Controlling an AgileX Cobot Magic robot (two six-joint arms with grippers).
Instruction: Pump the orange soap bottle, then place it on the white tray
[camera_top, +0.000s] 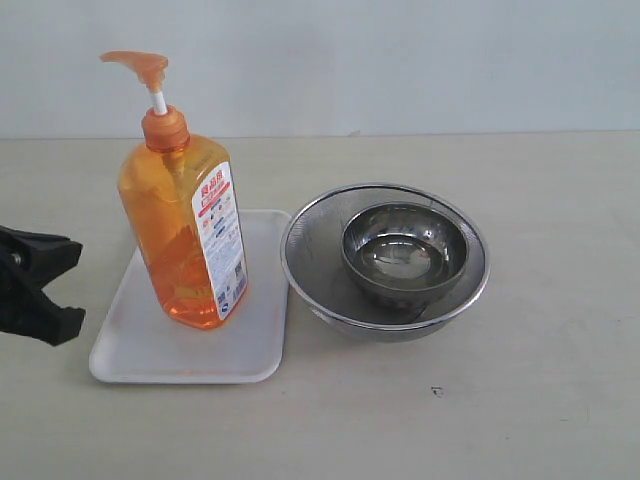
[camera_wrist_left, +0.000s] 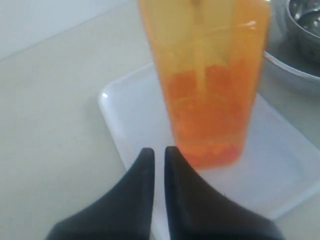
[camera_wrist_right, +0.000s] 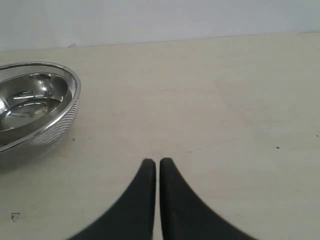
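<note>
The orange soap bottle (camera_top: 185, 225) stands upright on the white tray (camera_top: 150, 345), pump head raised on its white stem. Close up, its lower body (camera_wrist_left: 207, 95) fills the left wrist view, resting on the tray (camera_wrist_left: 132, 107). My left gripper (camera_top: 72, 278) is at the far left edge of the exterior view, beside the tray and apart from the bottle. In its own view the left gripper (camera_wrist_left: 159, 151) is shut with nothing between the fingers, a short way from the bottle's base. My right gripper (camera_wrist_right: 158, 162) is shut and empty over bare table.
A steel mesh bowl (camera_top: 318, 225) with a smaller steel bowl (camera_top: 405, 250) inside stands right of the tray, almost touching it. The same bowls (camera_wrist_right: 35, 105) show in the right wrist view. Beige table surface lies to the right and front.
</note>
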